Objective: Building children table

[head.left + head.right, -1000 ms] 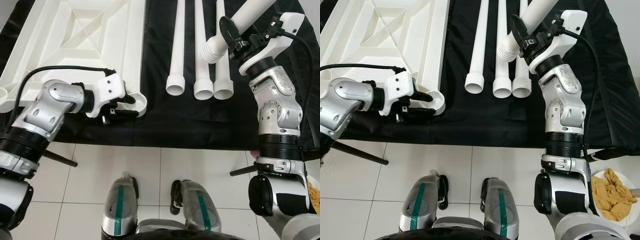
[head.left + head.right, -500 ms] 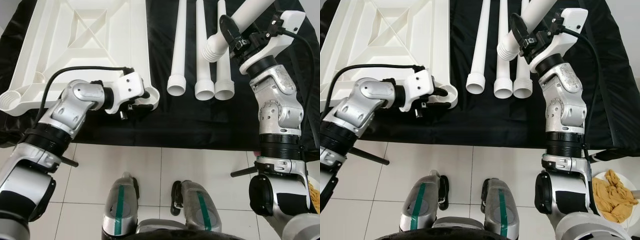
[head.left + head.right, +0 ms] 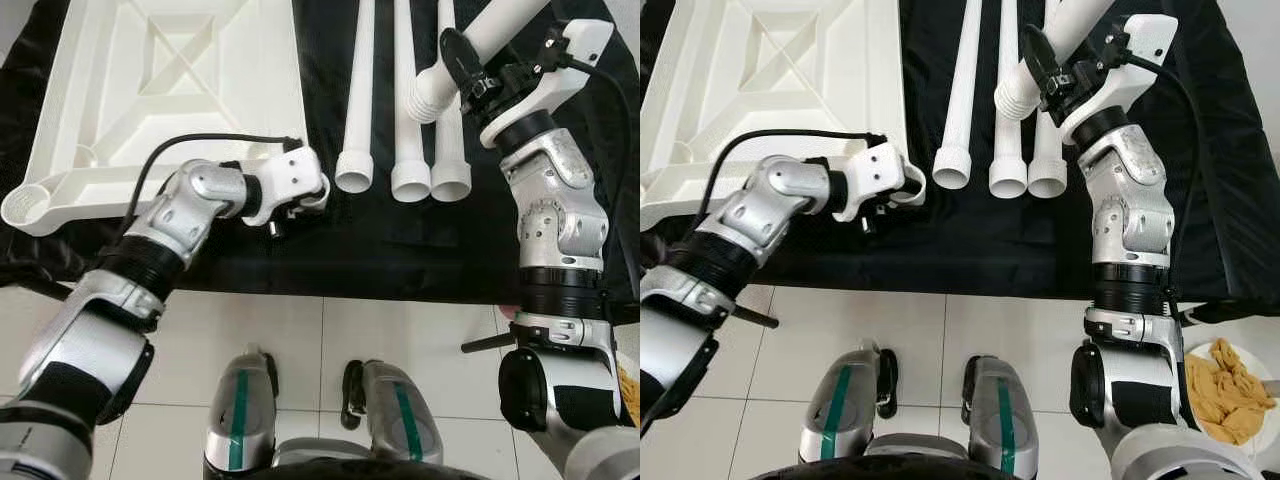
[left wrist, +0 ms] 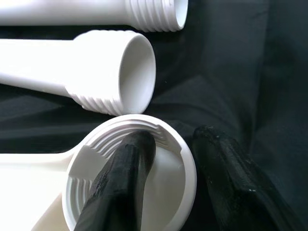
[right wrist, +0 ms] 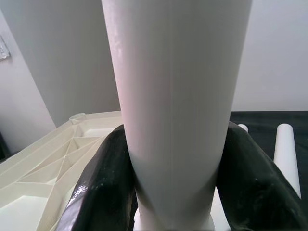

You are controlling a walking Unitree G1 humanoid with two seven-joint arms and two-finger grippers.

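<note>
A black cloth [image 3: 380, 240] covers a table ahead of the robot, its wrinkled edge above pale glossy tiles [image 3: 330, 340] at 6 o'clock, where the robot's own feet stand. On the cloth at 11 o'clock lies the white plastic tabletop [image 3: 170, 90], upside down, its underside ribbed with a moulded X and diagonal struts, a round threaded socket [image 4: 130, 178] at each near corner. The left gripper [image 3: 300, 200] holds the near right socket, one black finger [image 4: 120, 192] inside the ring and the other outside against its wall, the jaws narrow around that rim. Just beside the socket, at 12 o'clock, three white table legs [image 3: 355, 110] lie side by side on the cloth, smooth round tubes with open, threaded ends toward the robot; the nearest end lies close to the held socket, not touching. At 1 o'clock the right gripper [image 3: 470, 75] is clamped on a fourth leg [image 3: 480, 40], raised off the cloth and tilted over the lying tubes, its ridged threaded end lowest. In the right wrist view both glossy black fingers [image 5: 106, 183] press the tube's smooth sides. At 4 o'clock, on the tiles, a white plate [image 3: 1220, 360] carries a crumpled yellow cloth [image 3: 1225, 395].
</note>
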